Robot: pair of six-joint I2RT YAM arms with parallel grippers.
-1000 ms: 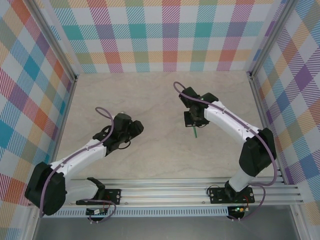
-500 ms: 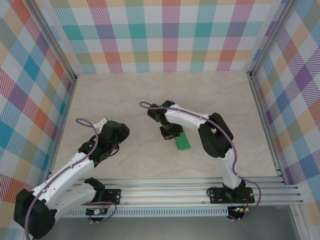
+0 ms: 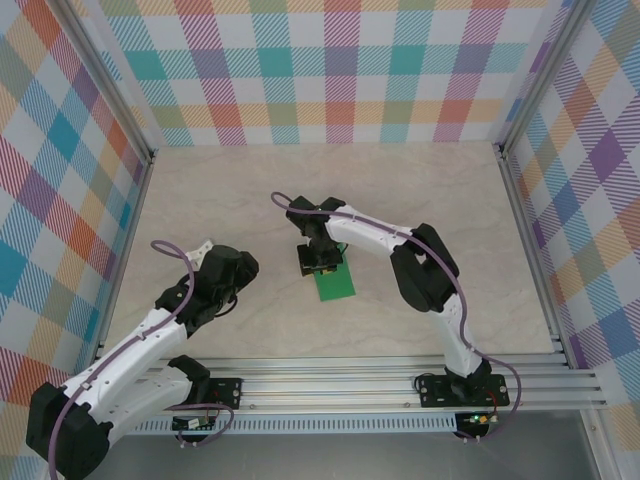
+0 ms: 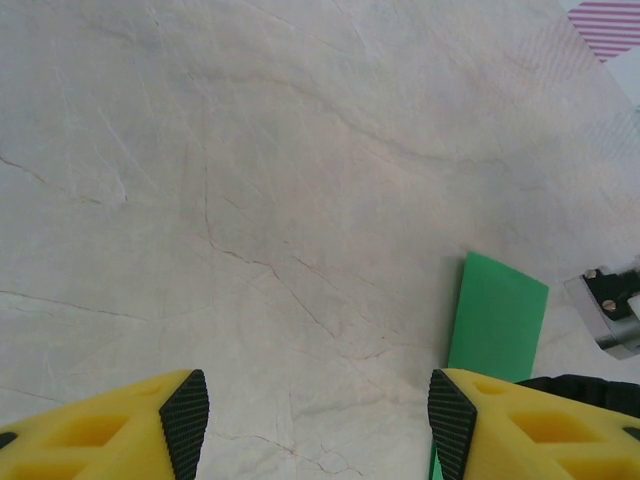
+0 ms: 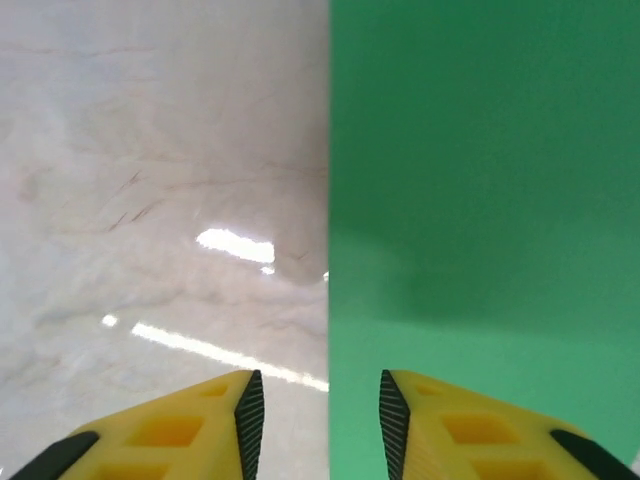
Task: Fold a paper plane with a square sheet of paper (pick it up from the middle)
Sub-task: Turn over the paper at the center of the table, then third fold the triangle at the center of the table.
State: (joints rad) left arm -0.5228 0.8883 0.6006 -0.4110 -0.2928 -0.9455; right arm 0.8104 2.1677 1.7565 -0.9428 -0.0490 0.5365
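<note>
The green sheet of paper (image 3: 336,286) lies flat on the marble table, just left of centre, and reads as a rectangle. My right gripper (image 3: 318,258) hovers low over its far edge, covering part of it. In the right wrist view the right gripper (image 5: 320,425) is open, its jaws straddling the straight left edge of the paper (image 5: 480,200) without pinching it. My left gripper (image 3: 236,268) stands open to the left of the sheet. In the left wrist view the left gripper (image 4: 318,425) holds nothing, and the paper (image 4: 497,320) lies past its right finger. The paper plane is out of view.
Bare marble table (image 3: 220,190) stretches round the sheet. Checked walls close the back and both sides, with metal posts (image 3: 150,155) at the corners. The rail with the arm bases (image 3: 330,385) runs along the near edge.
The right arm swung left and down with the green paper. It laid the paper flat and its jaws opened. The left arm pulled back to the left.
</note>
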